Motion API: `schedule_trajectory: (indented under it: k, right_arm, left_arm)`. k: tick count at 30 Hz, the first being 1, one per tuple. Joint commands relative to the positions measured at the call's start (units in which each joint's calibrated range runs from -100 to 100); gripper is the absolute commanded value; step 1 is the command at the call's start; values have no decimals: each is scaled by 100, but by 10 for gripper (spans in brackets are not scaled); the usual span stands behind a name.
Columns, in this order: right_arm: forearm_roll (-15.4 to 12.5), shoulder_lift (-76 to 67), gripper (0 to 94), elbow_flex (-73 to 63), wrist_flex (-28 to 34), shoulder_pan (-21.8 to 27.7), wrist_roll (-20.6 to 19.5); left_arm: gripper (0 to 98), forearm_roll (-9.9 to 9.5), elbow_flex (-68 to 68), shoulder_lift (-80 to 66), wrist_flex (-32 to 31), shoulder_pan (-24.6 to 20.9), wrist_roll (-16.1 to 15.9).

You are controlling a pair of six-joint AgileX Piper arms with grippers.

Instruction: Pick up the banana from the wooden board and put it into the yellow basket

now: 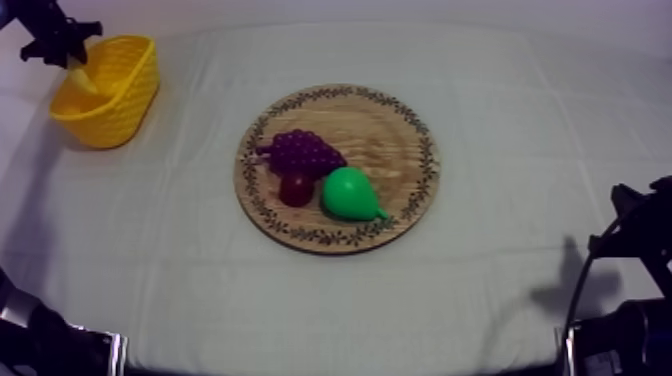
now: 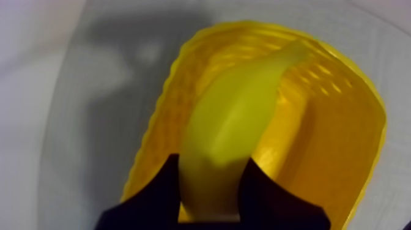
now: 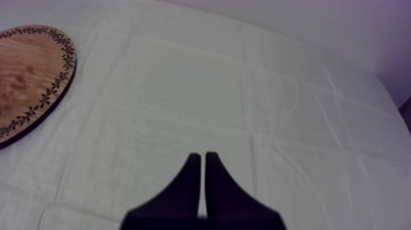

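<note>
Seen from above, the right arm sits low at 4 o'clock from the board (image 1: 392, 140). The right gripper (image 3: 202, 156) has its two fingers pressed together in a narrow wedge, closed on nothing, over bare cloth (image 1: 500, 260). From this gripper the board's patterned rim lies off toward 10 o'clock, well apart from the fingers.

The board lies flat at mid-table with three fruits on it. Taking the board as a clock face, the pear (image 1: 352, 194) lies between 5 and 6 o'clock, with its narrow end pointing toward 4. The small red fruit (image 1: 296, 189) sits at 8 o'clock, just beside the pear. The grapes (image 1: 300, 152) lie between 9 and 10 o'clock, touching the red fruit on its far side. The far right part of the board is bare wood.

Farthest off, at 10 o'clock from the board and well apart from it, the basket (image 1: 122, 100) stands on the cloth. The left gripper (image 2: 211, 164) hangs over the basket's far-left rim. Its fingers (image 2: 158, 194) are clamped on the thick end of the banana (image 2: 235, 116). The banana's other end reaches out over the basket's inside. Whether it touches the basket wall or floor I cannot tell.
</note>
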Motion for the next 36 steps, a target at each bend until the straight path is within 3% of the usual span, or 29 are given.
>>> schedule_trajectory:
  k: [1,3,9,13,21,36]
  right_arm:
    - [1,-4,6,-3,6,3,3]
    - [1,-4,6,-3,6,3,3]
    - [1,-4,6,-3,6,3,4]
    - [1,-4,6,-3,6,3,4]
    - [1,-4,6,-3,6,3,4]
    - [1,-4,6,-3,6,3,4]
  left_arm:
    - [264,29,-67,108,8,3,-55]
    - [332,80,-144,202,13,6,-126]
    - [682,206,-217,298,182,-18,-221]
    - [760,193,-2,57,236,7,-192]
    - [767,142,1389,-1446,16,153,32]
    - [621,0,3691,-5035,-112,644,384]
